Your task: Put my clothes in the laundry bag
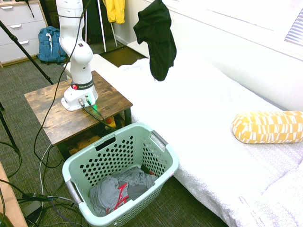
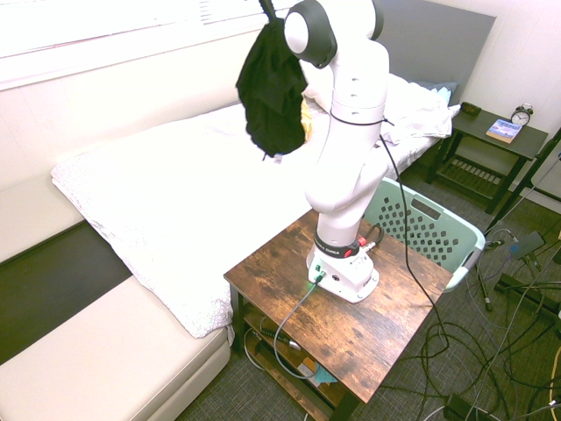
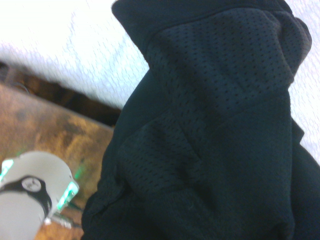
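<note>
Clothes (image 1: pixel 156 40), one black mesh garment, hang in the air above the white bed (image 1: pixel 199 118), bunched at the top and trailing down to a loose point. The fingers themselves are cut off by the top edge in both exterior views, so the grip cannot be seen directly; they are closed, and the garment dangling from that spot shows they have hold of it. In the second exterior view the same garment (image 2: pixel 273 88) hangs just beside the arm's upper joint, high over the bed's near edge.

The wrist view is almost filled by the perforated black fabric (image 3: pixel 210 130), with a strip of bedspread and a corner of the wooden counter (image 3: pixel 45 130) behind it.

The laundry basket (image 1: pixel 163 156), pale mint green, stands on the carpet between the counter (image 1: pixel 52 113) and the bed. Only the first exterior view looks inside it, where a grey garment with red trim (image 1: pixel 120 191) lies. The second exterior view shows just part of its rim and perforated side behind the arm.
</note>
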Tool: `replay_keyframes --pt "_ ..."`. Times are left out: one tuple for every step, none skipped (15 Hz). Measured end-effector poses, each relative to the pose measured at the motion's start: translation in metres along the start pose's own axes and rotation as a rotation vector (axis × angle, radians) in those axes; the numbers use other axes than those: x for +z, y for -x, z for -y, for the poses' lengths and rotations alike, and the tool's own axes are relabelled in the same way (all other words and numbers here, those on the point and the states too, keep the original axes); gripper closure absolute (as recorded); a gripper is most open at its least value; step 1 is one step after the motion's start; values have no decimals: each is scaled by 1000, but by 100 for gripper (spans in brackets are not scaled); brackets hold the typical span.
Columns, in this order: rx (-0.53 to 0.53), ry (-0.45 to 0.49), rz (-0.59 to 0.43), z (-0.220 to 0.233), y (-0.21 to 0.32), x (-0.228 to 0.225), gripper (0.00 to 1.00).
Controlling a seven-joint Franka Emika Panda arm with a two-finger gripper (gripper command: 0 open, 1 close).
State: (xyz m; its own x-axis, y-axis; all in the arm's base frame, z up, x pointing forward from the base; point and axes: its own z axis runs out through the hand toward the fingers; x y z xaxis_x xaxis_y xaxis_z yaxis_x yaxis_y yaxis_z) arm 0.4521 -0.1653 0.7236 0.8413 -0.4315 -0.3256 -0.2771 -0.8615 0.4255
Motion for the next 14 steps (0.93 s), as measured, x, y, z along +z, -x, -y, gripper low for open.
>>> replay_keyframes --pt "20 35 56 -35 15 7 100" --pt "37 61 108 -70 29 18 100" --pt "65 82 165 -104 40 36 100" --pt "100 94 234 -136 51 61 100" --pt "145 85 305 -169 61 91 100" --pt "189 67 363 -197 69 124 100" --pt "228 54 426 -221 76 158 100" --pt "256 53 490 -241 82 194 100" --pt "285 63 530 -256 84 230 100" --pt "318 69 551 -266 84 265 100" --pt "343 74 566 -270 82 302 100" --pt "367 83 577 -269 80 338 0" --pt "389 95 589 -263 77 371 0" --pt "391 103 606 -251 74 402 0"
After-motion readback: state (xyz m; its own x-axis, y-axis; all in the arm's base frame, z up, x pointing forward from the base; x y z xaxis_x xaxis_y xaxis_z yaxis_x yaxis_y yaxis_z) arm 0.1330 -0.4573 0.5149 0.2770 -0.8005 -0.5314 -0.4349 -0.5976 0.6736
